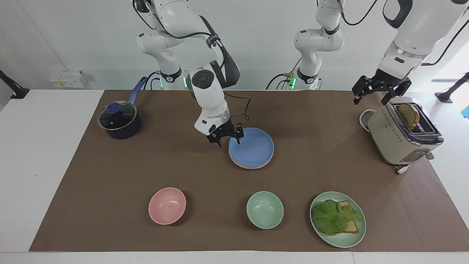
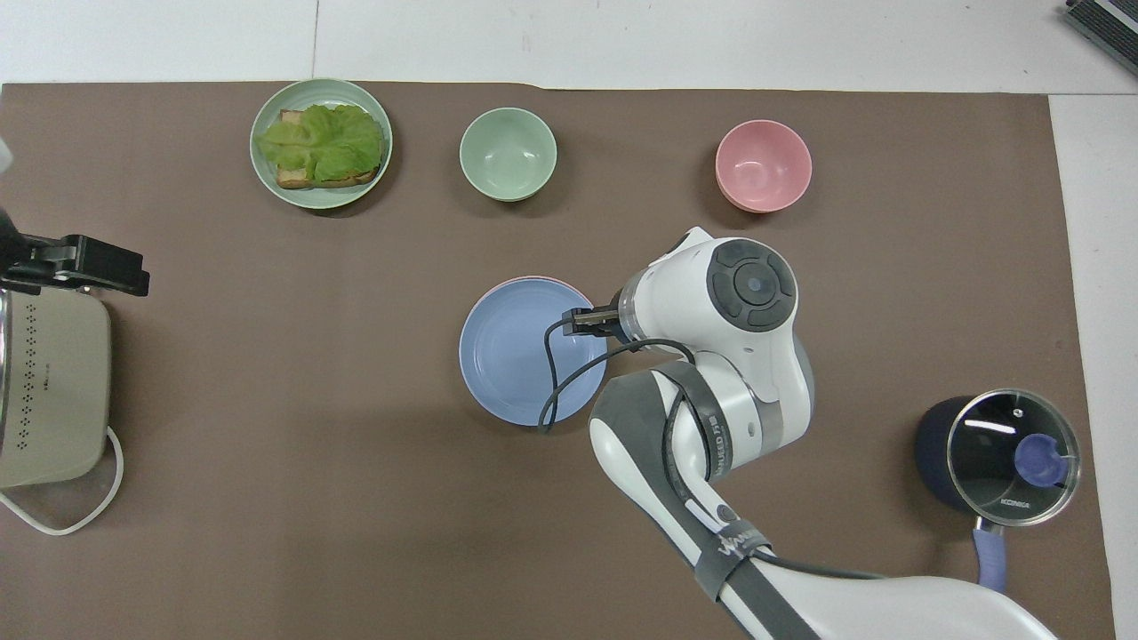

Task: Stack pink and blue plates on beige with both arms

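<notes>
The blue plate (image 1: 253,148) (image 2: 520,356) lies flat on top of the pink plate (image 1: 253,167), of which only a thin rim (image 2: 569,285) shows, in the middle of the brown mat. The beige plate is hidden under that stack. My right gripper (image 1: 229,140) hangs open just above the blue plate's rim at the edge toward the right arm's end, holding nothing. In the overhead view the gripper shows beside the arm's wrist. My left gripper (image 1: 373,93) (image 2: 107,271) waits open in the air over the toaster's end of the table.
A beige toaster (image 1: 401,141) with a bread slice stands at the left arm's end. A lidded dark pot (image 1: 119,121) sits at the right arm's end. Farther from the robots lie a pink bowl (image 1: 167,205), a green bowl (image 1: 264,209) and a green plate (image 1: 344,240) with toast and lettuce.
</notes>
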You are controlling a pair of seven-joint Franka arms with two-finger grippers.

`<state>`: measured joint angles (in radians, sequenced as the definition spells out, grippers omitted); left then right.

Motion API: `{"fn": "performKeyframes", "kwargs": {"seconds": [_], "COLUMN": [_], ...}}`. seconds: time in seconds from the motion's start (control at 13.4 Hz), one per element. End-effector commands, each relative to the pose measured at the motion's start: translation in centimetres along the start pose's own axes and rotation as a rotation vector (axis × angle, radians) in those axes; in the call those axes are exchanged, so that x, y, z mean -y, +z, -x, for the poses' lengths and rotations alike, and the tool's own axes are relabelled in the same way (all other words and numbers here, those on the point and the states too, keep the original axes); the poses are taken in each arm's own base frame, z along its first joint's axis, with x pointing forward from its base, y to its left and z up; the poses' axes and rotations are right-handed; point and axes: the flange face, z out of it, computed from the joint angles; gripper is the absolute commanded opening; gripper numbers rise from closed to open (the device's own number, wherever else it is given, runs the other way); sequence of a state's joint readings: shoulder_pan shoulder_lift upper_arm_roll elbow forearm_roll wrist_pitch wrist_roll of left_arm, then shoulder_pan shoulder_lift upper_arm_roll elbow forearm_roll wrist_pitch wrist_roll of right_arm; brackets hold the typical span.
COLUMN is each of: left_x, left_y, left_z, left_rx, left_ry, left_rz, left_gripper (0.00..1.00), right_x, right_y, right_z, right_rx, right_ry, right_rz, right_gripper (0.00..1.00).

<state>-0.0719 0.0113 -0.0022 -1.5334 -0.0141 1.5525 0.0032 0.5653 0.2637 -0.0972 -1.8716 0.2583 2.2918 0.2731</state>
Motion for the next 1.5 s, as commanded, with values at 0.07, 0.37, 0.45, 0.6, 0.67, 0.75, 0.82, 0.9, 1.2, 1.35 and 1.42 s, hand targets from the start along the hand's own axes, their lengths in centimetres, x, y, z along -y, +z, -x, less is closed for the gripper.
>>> {"fn": "performKeyframes", "kwargs": {"seconds": [0.07,0.37,0.45,0.6,0.67,0.75,0.82,0.9,1.2,1.35,1.42], "left_x": [0.3,0.3,0.3,0.3,0.3,0.3,0.3,0.3,0.3,0.3,0.3], "left_y": [-0.1,-0.1,-0.1,-0.1,-0.1,-0.1,-0.1,-0.1,-0.1,-0.1,0.0], "left_z": [0.3,0.3,0.3,0.3,0.3,0.3,0.3,0.3,0.3,0.3,0.3], "left_rx": [0.008,0.008,0.008,0.008,0.008,0.008,0.008,0.008,0.008,0.008,0.009], "left_ry": [0.008,0.008,0.007,0.007,0.008,0.008,0.008,0.008,0.008,0.008,0.008], "left_rz": [-0.014,-0.014,-0.014,-0.014,-0.014,-0.014,-0.014,-0.014,-0.014,-0.014,-0.014], "left_gripper": [1.0,1.0,1.0,1.0,1.0,1.0,1.0,1.0,1.0,1.0,1.0], "right_x": [-4.4,-9.6,-11.3,-14.7,-17.0,-19.4,-21.2,-23.1,-26.6,-28.0,-28.1], "right_y": [-6.5,-13.0,-15.2,-18.7,-20.1,-21.5,-22.8,-23.8,-26.4,-29.8,-31.3], "right_z": [-0.6,-1.1,-1.5,-1.5,-1.2,-0.8,-0.1,0.6,2.0,2.0,1.9], "right_rx": [-0.01,-0.043,-0.057,-0.039,-0.019,-0.007,0.008,0.032,0.041,0.028,0.041], "right_ry": [-0.027,-0.013,0.016,0.056,0.093,0.136,0.172,0.21,0.236,0.257,0.264], "right_rz": [-0.008,0.022,0.022,0.069,0.084,0.087,0.088,0.091,0.211,0.221,0.228], "right_gripper": [1.0,1.0,1.0,1.0,1.0,1.0,1.0,1.0,1.0,1.0,1.0]}}
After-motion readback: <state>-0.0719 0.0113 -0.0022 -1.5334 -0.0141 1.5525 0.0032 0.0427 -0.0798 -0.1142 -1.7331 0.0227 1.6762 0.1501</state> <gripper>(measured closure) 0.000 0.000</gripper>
